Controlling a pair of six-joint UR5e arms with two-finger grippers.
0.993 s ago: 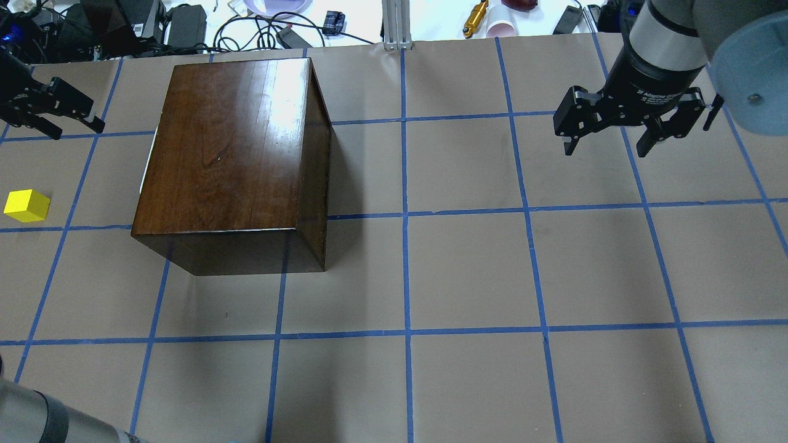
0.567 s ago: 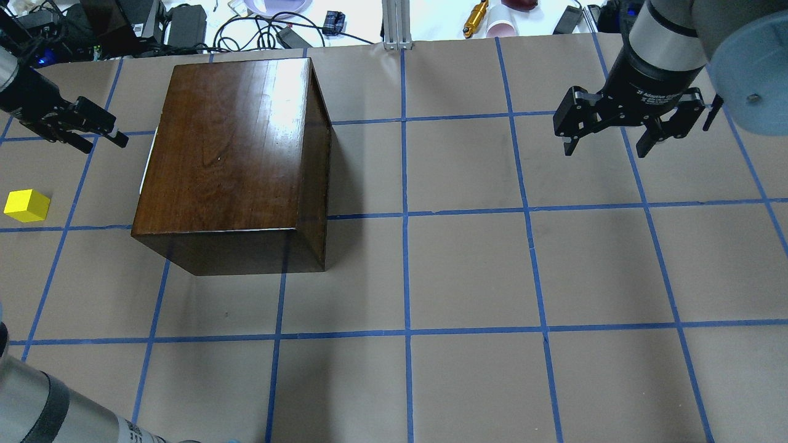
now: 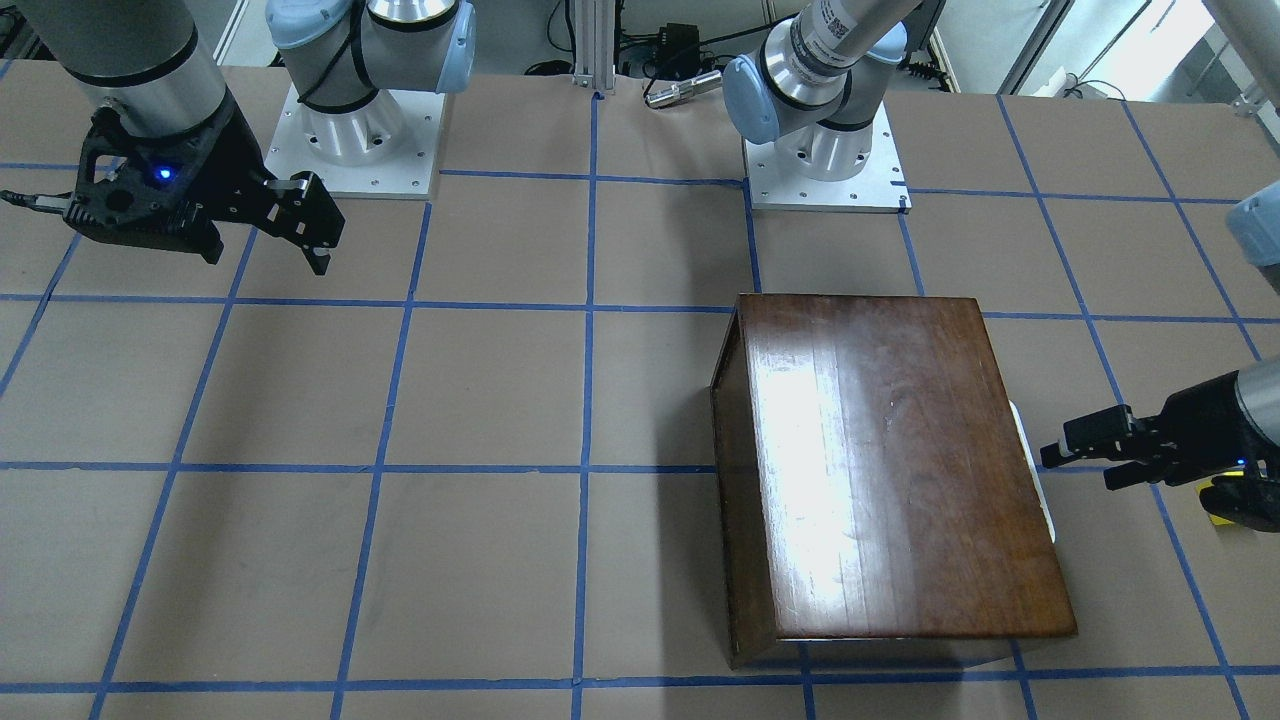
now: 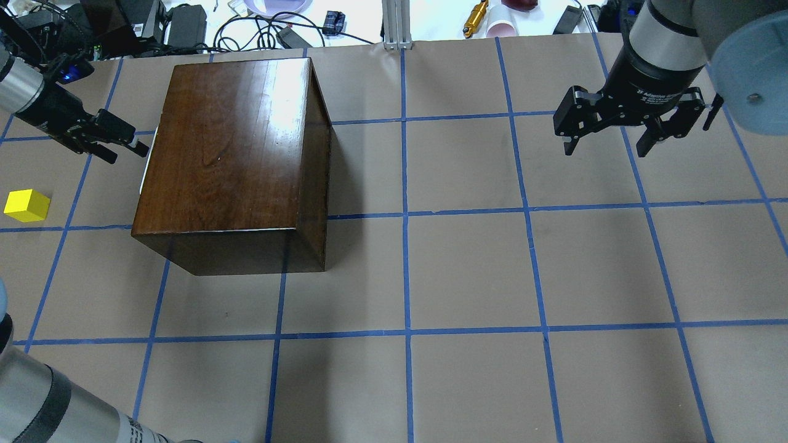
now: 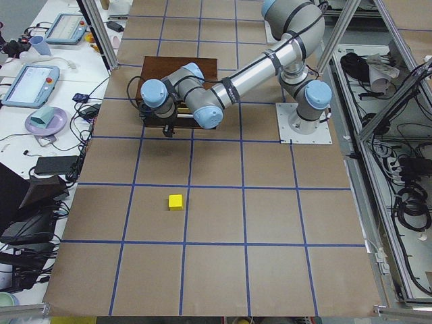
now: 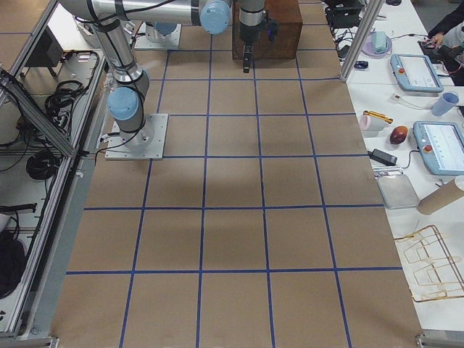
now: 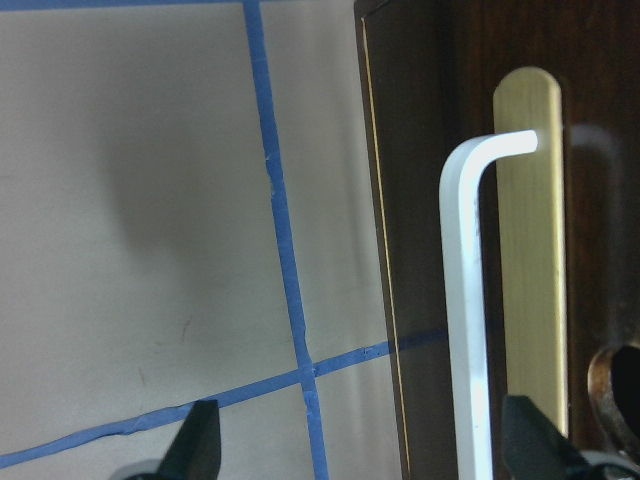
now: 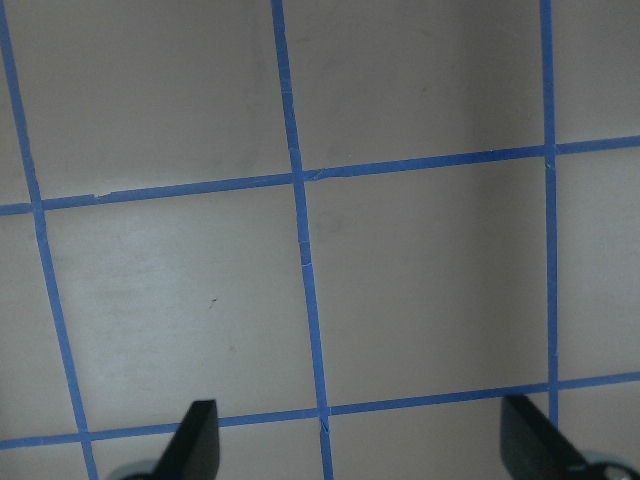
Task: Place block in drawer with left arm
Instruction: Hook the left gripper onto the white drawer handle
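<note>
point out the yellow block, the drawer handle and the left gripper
block [image 4: 26, 203]: overhead view, its top face
drawer handle [image 7: 467, 320]: left wrist view, the white bar
left gripper [image 4: 129, 155]: overhead view, between its fingertips

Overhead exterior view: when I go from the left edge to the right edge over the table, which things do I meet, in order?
yellow block → left claw → dark wooden box → right claw
</note>
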